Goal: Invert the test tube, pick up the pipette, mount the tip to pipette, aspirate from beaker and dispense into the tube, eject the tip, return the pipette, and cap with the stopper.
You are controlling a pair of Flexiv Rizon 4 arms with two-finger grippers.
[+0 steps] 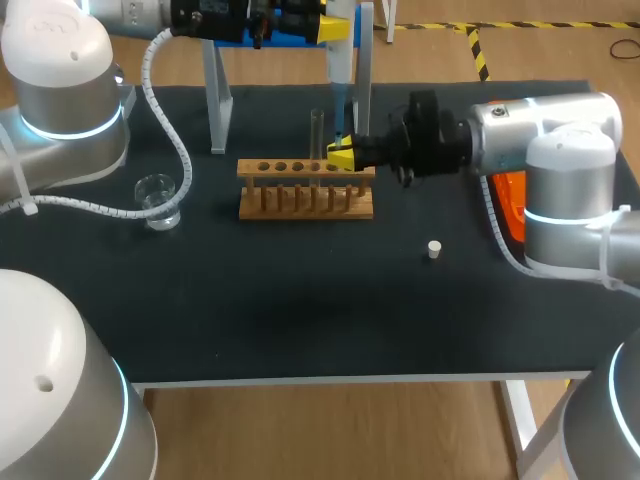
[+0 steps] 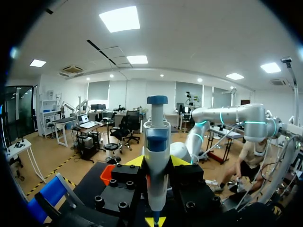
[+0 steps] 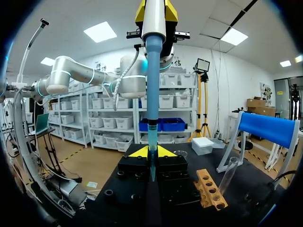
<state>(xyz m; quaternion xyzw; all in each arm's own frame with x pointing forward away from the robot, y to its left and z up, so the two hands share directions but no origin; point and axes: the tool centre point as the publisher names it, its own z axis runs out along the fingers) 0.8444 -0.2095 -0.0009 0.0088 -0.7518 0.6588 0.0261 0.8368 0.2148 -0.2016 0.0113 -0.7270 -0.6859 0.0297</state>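
Note:
A white and blue pipette (image 1: 338, 70) hangs upright over the wooden rack (image 1: 305, 190), and my left gripper (image 1: 335, 28) is shut on its body. In the left wrist view the pipette (image 2: 156, 137) stands between the fingers of the left gripper (image 2: 156, 161). My right gripper (image 1: 343, 155) is shut on the pipette tip (image 3: 152, 137) at the lower end of the shaft, just above the rack's right end. The glass test tube (image 1: 317, 135) stands upright in the rack beside it. A glass beaker (image 1: 157, 200) sits at the left. The white stopper (image 1: 434, 250) lies on the mat at the right.
A blue and white stand (image 1: 220, 90) rises behind the rack. An orange container (image 1: 510, 205) lies under my right arm at the table's right edge. Bare black mat (image 1: 300, 300) spreads across the front.

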